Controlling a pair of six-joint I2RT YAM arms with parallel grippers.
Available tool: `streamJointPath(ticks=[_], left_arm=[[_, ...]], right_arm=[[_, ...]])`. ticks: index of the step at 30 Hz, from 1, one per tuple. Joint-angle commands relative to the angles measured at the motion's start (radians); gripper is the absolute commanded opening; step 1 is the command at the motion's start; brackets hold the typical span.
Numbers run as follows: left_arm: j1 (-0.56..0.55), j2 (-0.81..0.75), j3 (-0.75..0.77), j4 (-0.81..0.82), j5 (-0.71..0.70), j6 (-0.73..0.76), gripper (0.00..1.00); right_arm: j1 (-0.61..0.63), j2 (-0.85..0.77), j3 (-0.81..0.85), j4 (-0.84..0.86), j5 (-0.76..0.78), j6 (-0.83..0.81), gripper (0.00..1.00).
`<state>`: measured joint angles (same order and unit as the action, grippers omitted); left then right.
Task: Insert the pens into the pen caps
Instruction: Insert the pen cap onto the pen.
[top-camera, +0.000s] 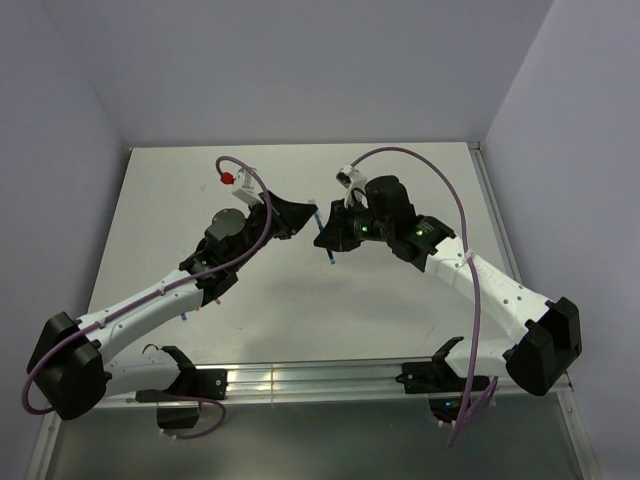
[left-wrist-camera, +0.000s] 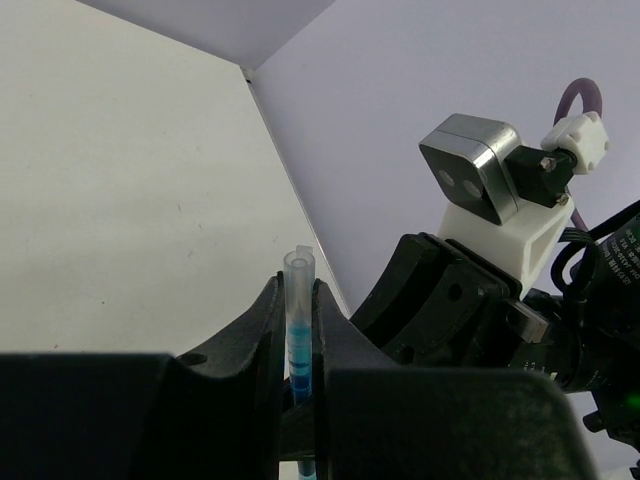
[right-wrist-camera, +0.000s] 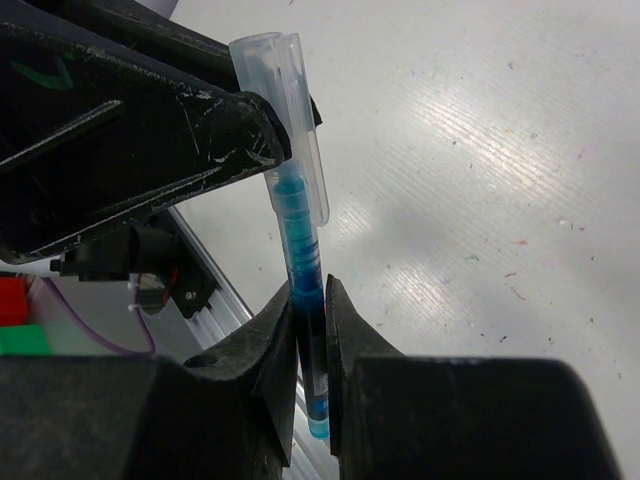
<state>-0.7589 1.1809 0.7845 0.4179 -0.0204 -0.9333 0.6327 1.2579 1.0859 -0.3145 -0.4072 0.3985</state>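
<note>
Pen (right-wrist-camera: 303, 260), blue, is hanging in the air over the middle of the surface (top-camera: 180, 200), a bit nearer the far edge than the near one, between the two arms. Right tool (right-wrist-camera: 310, 300) is pinching it low on the barrel, jaws nearly closed, with only the pen's width between them. Left tool (left-wrist-camera: 297, 300) is pinching the clear cap (right-wrist-camera: 290, 120), also nearly closed on it. Neither part is touching the surface.

Why it's being held this way: each tool is taking one part, so pen and cap are lining up on one axis and can be pushed together along it. Right wrist view is showing cap and barrel running in one straight line, no visible kink. Blue body is showing through the clear cap wall, so the front end is already sitting inside the cap. I'm judging the push as at least partly done; whether it's fully seating I can't tell. The two grips are sitting fairly close together, which in my reading is stopping the thin barrel from bowing.

Counts: one pen and one cap, both in hand; two tools, both occupied. Top view is also showing a few coloured specks (top-camera: 186, 318) on the surface beside the left arm, toward the near left corner. They're possibly more pens or caps, but too small to count or name.
</note>
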Motion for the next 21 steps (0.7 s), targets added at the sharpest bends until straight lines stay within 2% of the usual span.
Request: streamJointPath(ticks=[1, 9, 19, 20, 21], left_arm=[[-0.128, -0.052, -0.042, -0.146, 0.326, -0.007, 0.00], [-0.125, -0.067, 0.070, -0.244, 0.241, 0.077, 0.00], [-0.115, -0.070, 0.110, -0.289, 0.228, 0.100, 0.00], [-0.109, -0.075, 0.122, -0.295, 0.217, 0.111, 0.01], [-0.096, -0.078, 0.127, -0.298, 0.212, 0.114, 0.08]], right_arm=[[-0.061, -0.002, 0.065, 0.287, 0.298, 0.026, 0.00], [-0.050, 0.012, 0.077, 0.278, 0.203, 0.019, 0.00], [-0.045, -0.005, 0.081, 0.276, 0.142, 0.023, 0.00], [-0.044, -0.003, 0.080, 0.276, 0.127, 0.023, 0.00], [-0.044, -0.003, 0.078, 0.276, 0.117, 0.023, 0.00]])
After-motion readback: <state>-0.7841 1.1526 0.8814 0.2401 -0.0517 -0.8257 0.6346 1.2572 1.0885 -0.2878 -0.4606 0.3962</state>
